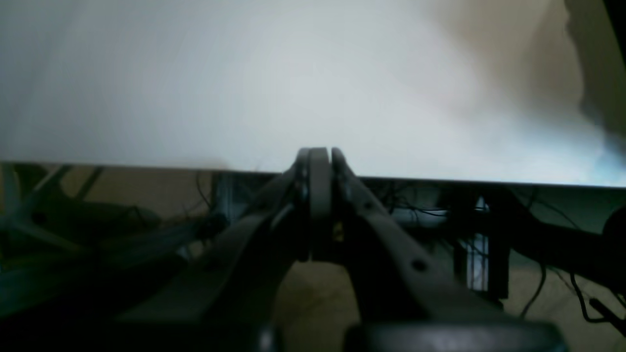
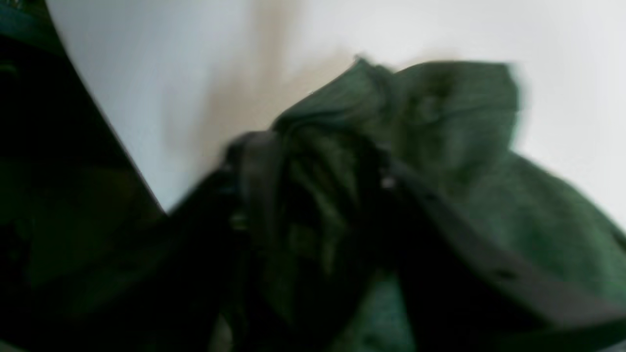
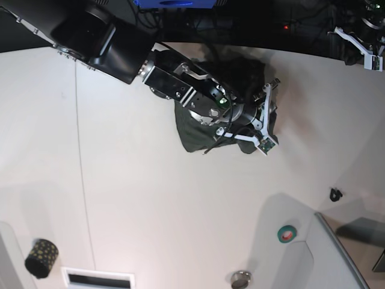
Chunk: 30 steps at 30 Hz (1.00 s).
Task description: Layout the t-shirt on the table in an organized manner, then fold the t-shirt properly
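Across the left wrist view the left gripper (image 1: 320, 156) sat low centre with its fingers pressed together on nothing, past the table (image 1: 244, 88) edge; no shirt showed there

Through the right wrist view, blurred, the shirt (image 2: 440, 127) filled centre and right as a dark green bunch of folds. Cloth lay between the right gripper (image 2: 323, 195) fingers, which stood apart; whether they pinched it I could not tell

From the base view the shirt (image 3: 198, 135) lay crumpled at upper centre of the table (image 3: 150, 198), mostly under the right gripper (image 3: 267, 114). The left gripper (image 3: 370, 51) hung at the upper right corner, well apart

I judged the shirt light, limp and prone to sag and drag, so a hem or shoulder seam at an outer edge looked the best place to take hold, not the middle of the heap
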Each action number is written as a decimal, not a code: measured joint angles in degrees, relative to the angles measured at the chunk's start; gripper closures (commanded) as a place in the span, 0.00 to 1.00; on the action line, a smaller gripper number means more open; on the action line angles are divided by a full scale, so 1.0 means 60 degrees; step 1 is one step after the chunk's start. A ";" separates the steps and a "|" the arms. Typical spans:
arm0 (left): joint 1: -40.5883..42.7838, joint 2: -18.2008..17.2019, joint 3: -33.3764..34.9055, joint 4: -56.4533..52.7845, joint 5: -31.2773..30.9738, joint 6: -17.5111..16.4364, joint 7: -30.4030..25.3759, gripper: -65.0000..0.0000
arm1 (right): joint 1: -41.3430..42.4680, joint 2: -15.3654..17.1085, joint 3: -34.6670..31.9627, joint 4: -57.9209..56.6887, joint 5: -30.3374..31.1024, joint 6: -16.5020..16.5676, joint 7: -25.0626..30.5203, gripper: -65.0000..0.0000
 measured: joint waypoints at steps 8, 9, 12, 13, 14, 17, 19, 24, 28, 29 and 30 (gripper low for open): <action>-0.0448 0.0066 0.0029 0.0000 -0.0015 -0.0007 -0.0004 1.00 | -0.0004 -0.0149 -0.1650 -0.0433 0.0047 0.0022 0.0015 0.91; -0.0532 0.0076 0.0055 0.0011 -0.0036 -0.0007 -0.0047 1.00 | -0.0004 -0.0171 -0.1741 -0.0430 0.0051 0.0029 0.0018 0.91; -0.0594 0.0168 0.0062 0.0040 -0.0044 -0.0011 -0.0036 1.00 | 0.0044 -0.0149 -0.1741 -0.0437 0.0044 -0.0055 0.0022 0.91; -0.0586 0.0215 0.0062 0.0040 -0.0025 -0.0007 0.0004 1.00 | 0.0055 -0.0142 -0.1741 -0.0437 0.0036 -0.0047 0.0015 0.91; -0.0612 0.0262 0.0062 0.0040 -0.0011 -0.0007 0.0004 1.00 | 0.0055 -0.0131 -0.1741 -0.0437 0.0040 -0.0047 0.0022 0.91; -0.0780 0.0291 0.0066 0.0036 -0.0015 -0.0011 -0.0004 1.00 | 0.0087 -0.0138 -0.2269 -0.0437 0.0040 -0.0044 0.0055 0.91; -0.0816 0.0288 0.0066 0.0040 -0.0047 -0.0007 -0.0040 1.00 | 0.0022 -0.0142 -0.2488 -0.0393 0.0051 -0.0007 0.0011 0.91; -0.0790 0.0324 0.0707 0.0106 -0.0007 0.0018 0.0022 1.00 | 0.0266 0.0601 -0.2397 0.2197 0.0102 -0.0044 0.0004 0.91; -0.0790 0.0466 0.0940 0.0324 -0.0044 -0.0073 -0.0040 1.00 | 0.0233 0.1851 -0.0783 0.3894 0.0106 -0.1249 0.0226 0.91; -0.0787 0.0535 0.0940 0.0324 -0.0018 -0.0062 -0.0015 1.00 | 0.0204 0.2175 -0.0397 0.3872 0.0087 -0.1512 0.0015 0.91; -0.0783 0.0568 0.0940 0.0324 -0.0007 -0.0040 0.0015 1.00 | 0.0171 0.2371 -0.0098 0.3770 -0.0047 -0.1636 -0.0433 0.91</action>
